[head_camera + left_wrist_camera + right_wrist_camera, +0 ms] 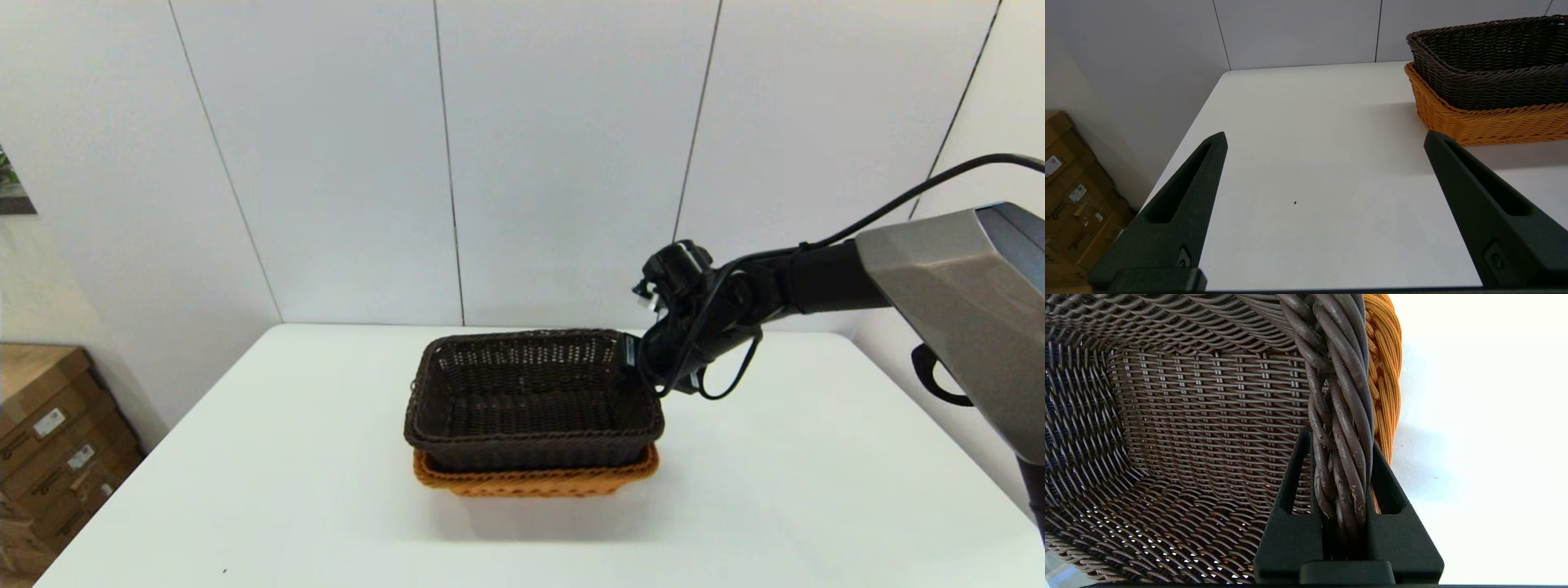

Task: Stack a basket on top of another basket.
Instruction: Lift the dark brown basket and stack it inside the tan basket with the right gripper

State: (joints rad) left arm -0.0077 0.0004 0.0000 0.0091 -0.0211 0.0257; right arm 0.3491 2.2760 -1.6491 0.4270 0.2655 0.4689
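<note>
The dark brown basket (532, 396) is sitting nested in the top of the orange-tan basket (535, 480), near the middle of the white worktop (245, 457). Only the orange rim and a strip of its woven side are showing beneath the dark one, along the near edge and at the near corners. The dark basket's open-weave sides are letting light through, and nothing is lying inside it.

My right gripper (1342, 457) is reaching in from the right and holding the dark basket at its far right corner. Its fingers (1294, 473) are clamped on the braided rim, one finger inside the basket wall and the other outside it, between the dark rim and the orange rim just beside it.

My left gripper (1325, 141) is hanging above the near left part of the worktop, well apart from both baskets, which are lying to its right. Its fingers (1184, 204) are spread wide apart and holding nothing.

Off the worktop's left edge, cardboard boxes (49, 441) are stacked against the pale panelled wall (326, 163).
</note>
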